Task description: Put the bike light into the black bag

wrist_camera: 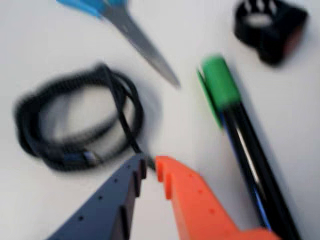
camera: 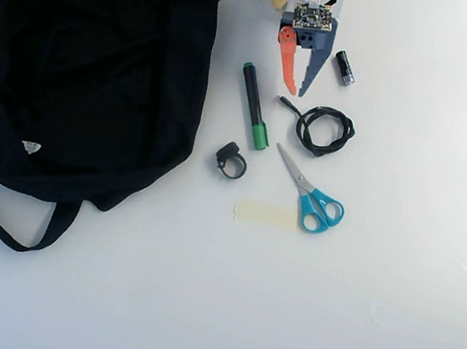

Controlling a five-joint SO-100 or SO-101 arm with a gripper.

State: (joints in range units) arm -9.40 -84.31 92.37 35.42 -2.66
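My gripper [wrist_camera: 150,169] hangs slightly open and empty, its tips near the cable [wrist_camera: 75,122]. Beyond lie the marker [wrist_camera: 235,130] and scissors [wrist_camera: 135,35]. Farther off, the light [camera: 231,160] sits on the table beside the bag [camera: 91,59].

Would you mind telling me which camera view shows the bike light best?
The overhead view: the bike light appears whole and sharp there, lying on the white table between the black bag and the scissors. The wrist view shows it only blurred in the top right corner, partly cut off.
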